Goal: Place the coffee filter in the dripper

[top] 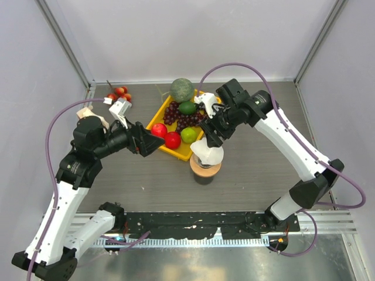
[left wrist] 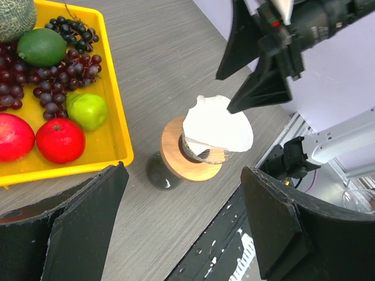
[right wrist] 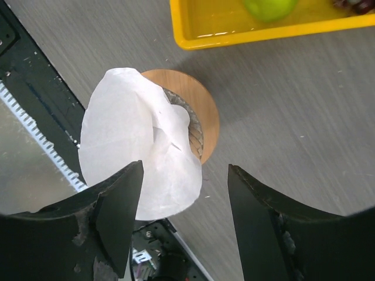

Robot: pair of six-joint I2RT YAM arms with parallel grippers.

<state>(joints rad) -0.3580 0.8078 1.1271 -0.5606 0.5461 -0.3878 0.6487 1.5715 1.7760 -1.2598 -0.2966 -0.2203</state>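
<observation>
From above, a grey wood-grain table [top: 246, 181] sits between pale walls [top: 176, 41] with metal corner posts [top: 66, 44], and a yellow tray [top: 153, 119] of fruit [top: 173, 140] lies near its middle. Just off the tray's near corner, the coffee filter [top: 208, 153] lies white and crumpled over a wooden ring [top: 205, 171]. The right gripper [top: 212, 136] hangs over the tray's near-right edge, above the filter. The left gripper [top: 151, 144] points at the tray's left edge. In the left wrist view, the left gripper's jaws stand wide apart with nothing between them. Right of the tray, the filter rests loosely in the mouth of the dripper [left wrist: 212, 155], whose clear ribbed wall shows beneath it, above a dark glass cup [left wrist: 158, 172]. In the right wrist view, the right gripper's jaws are parted and clamp nothing. The filter droops over the dripper's rim on the side away from the tray, and whether one finger touches its edge cannot be told.
</observation>
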